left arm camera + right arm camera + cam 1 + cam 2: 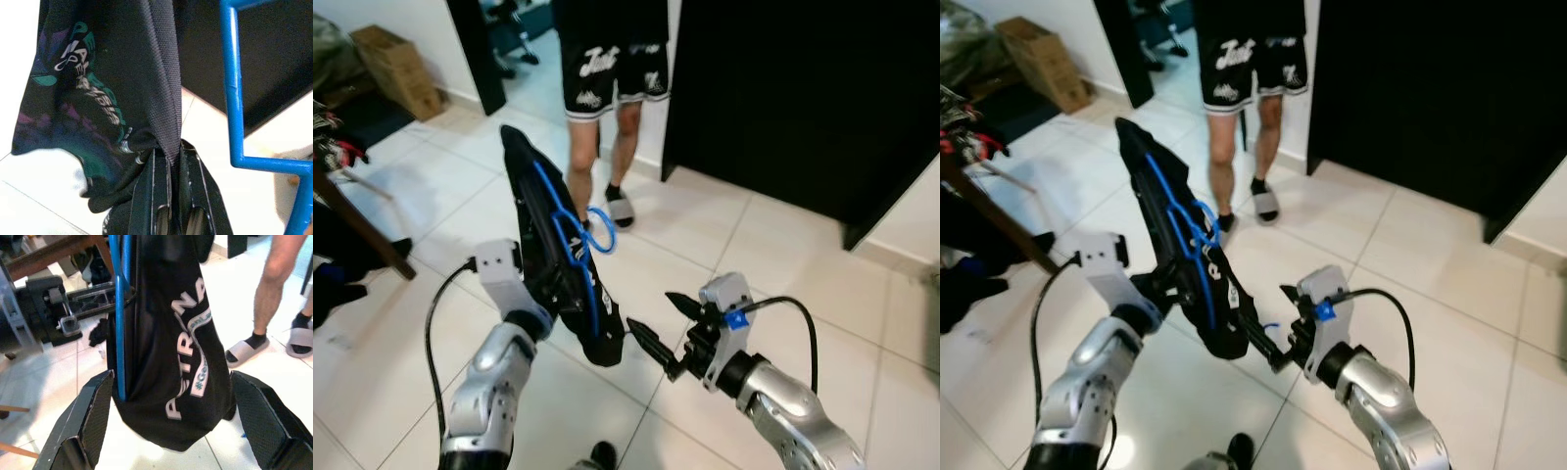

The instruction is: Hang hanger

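The black printed garment (548, 245) on the blue hanger (570, 240) is being pinched by the closed left gripper (168, 196), while the right gripper (653, 323) is being held wide apart beside it.

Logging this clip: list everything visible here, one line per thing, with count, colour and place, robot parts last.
Hanger: one, blue, held up over the floor, wrapped in the garment.
Garment: one, black with printed lettering, draped on the hanger.
Cardboard box: one, brown, by the far left wall.
Person: one, black shorts and grey slides, standing ahead on the tiles.
Cabinet: one, black, ahead on the right.
Floor: white tiles.
Left hand: shut on the garment.
Right hand: open, beside the garment's lower end.
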Available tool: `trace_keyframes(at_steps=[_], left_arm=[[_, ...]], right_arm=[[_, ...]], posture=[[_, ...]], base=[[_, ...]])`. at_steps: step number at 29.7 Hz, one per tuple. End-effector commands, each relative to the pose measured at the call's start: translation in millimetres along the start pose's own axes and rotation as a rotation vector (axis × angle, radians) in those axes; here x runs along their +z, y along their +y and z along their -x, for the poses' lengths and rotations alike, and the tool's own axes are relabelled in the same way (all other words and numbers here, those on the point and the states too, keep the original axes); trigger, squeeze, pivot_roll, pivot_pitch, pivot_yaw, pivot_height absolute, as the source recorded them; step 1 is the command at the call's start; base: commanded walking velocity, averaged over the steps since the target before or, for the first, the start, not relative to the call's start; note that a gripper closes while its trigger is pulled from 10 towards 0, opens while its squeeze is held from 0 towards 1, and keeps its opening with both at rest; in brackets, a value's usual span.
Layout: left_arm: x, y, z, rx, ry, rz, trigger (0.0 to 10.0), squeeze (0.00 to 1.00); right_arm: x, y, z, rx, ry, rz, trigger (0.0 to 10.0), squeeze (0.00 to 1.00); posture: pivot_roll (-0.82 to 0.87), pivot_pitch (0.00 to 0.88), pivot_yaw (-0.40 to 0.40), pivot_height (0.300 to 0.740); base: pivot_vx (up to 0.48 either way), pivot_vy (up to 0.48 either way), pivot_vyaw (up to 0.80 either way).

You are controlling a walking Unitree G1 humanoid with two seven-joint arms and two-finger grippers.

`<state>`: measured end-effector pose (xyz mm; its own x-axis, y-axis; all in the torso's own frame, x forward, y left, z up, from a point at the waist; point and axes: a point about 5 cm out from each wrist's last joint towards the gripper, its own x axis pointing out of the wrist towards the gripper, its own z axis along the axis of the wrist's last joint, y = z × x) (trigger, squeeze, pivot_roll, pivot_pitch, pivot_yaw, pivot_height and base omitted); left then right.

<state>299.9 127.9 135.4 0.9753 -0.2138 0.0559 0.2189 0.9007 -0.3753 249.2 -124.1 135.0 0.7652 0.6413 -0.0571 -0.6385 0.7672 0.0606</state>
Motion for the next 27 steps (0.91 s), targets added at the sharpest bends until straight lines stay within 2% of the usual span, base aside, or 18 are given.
trace_keyframes(at_steps=[1,11,27], left_arm=[[6.5,-2.1,2.8,-0.018,-0.033,-0.028,10.0,0.0],[7.3,-0.7,5.8,-0.003,-0.041,-0.044,10.0,0.0],[5.9,-2.8,11.6,-0.015,-0.03,-0.056,10.0,0.0]], right_arm=[[-1.3,3.9,-0.6,0.016,-0.001,-0.001,10.0,0.0],[-2.1,8.5,-2.5,0.05,0.009,0.033,10.0,0.0],[-3.6,9.3,-2.0,0.073,0.015,0.038,10.0,0.0]], posture=[[-0.02,0.218,0.054,0.74],[0.0,0.219,0.053,0.74],[0.0,0.217,0.049,0.74]], base=[[0.0,0.0,0.8],[0.267,0.0,0.8],[0.3,0.0,0.8]])
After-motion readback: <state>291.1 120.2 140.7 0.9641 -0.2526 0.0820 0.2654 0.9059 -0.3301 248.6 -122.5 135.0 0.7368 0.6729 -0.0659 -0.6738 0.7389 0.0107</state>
